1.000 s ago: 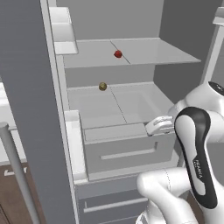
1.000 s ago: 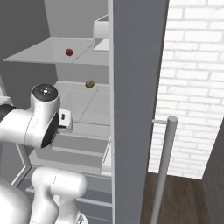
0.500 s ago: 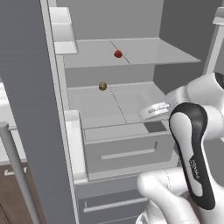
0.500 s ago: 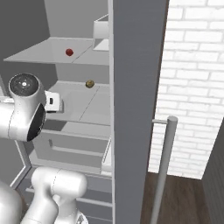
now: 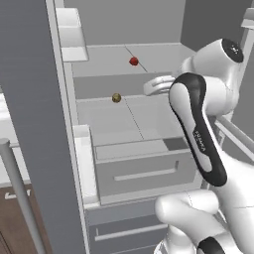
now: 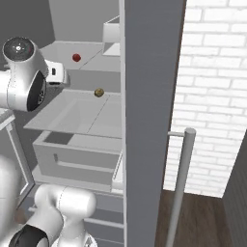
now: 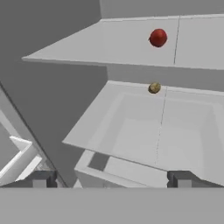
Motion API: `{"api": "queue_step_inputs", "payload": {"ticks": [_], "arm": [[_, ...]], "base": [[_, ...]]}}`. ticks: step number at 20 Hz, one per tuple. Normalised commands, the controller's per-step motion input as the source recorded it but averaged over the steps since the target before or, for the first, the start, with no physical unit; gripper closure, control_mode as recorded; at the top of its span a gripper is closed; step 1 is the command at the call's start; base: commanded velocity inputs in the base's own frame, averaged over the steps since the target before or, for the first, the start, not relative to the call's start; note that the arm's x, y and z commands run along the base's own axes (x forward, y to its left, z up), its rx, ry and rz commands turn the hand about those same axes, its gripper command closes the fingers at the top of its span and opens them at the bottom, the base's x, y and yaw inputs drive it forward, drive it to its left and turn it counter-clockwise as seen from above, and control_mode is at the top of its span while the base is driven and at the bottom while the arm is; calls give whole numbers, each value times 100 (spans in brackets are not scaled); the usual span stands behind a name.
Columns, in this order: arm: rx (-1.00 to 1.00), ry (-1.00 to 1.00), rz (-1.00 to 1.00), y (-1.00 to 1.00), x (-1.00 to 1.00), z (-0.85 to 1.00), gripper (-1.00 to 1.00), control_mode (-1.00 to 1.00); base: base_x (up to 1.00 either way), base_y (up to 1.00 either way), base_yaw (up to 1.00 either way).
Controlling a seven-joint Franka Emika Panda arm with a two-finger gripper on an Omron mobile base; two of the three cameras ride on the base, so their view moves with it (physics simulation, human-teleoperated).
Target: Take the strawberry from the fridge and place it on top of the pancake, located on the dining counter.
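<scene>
Inside the open fridge (image 5: 149, 163), the strawberry (image 5: 133, 61) sits on the upper pale grey shelf (image 5: 163, 57), dark red and roundish, clear of the walls. On the shelf below (image 5: 149, 116) lies 1 small brownish-olive ball (image 5: 116, 98), near that shelf's back edge and slightly left of the strawberry as the left base view gives it.

Gripper (image 7: 110, 178): jaws spread wide, nothing between them, touching nothing. In the hand view the 2 dark finger tips (image 7: 40, 179) stand far apart at the bottom, and the strawberry (image 7: 158, 37) lies well above and ahead of them, right of the midline between the tips. The olive ball (image 7: 154, 88) sits lower in that view, between the strawberry and the tips but still well apart from the gripper.

From the right base view, the hand (image 6: 57, 75) is at about the height of the upper shelf's front edge, left of the strawberry (image 6: 76, 58) and apart from it; the ball (image 6: 99, 92) lies lower and to the right. In the left base view the hand (image 5: 158, 85) is to the right of and lower than the strawberry, in front of the shelves.

Below the shelves, 2 drawers (image 5: 144, 173) are visible. A fridge door (image 6: 149, 120) stands open at the right, its vertical bar handle (image 6: 181, 188) before a white brick wall (image 6: 212, 96).
</scene>
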Motion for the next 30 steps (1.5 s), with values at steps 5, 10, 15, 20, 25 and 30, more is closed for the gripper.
{"api": "queue_step_inputs", "payload": {"ticks": [5, 10, 15, 20, 25, 30], "arm": [[-2, 2, -3, 0, 59, 42, -100, -100], [-4, 1, 0, 0, 76, 0, -100, -100], [-4, 0, 0, 0, 80, -5, -100, -100], [-4, 0, 0, 1, 73, -14, -100, -100], [-6, 0, 0, 4, 66, -25, -100, -100], [-4, 0, 0, 11, 59, -12, -100, -100]], "base": [[0, 0, 0], [0, 0, 0], [0, 0, 0], [0, 0, 0], [0, 0, 0], [0, 0, 0]]}}
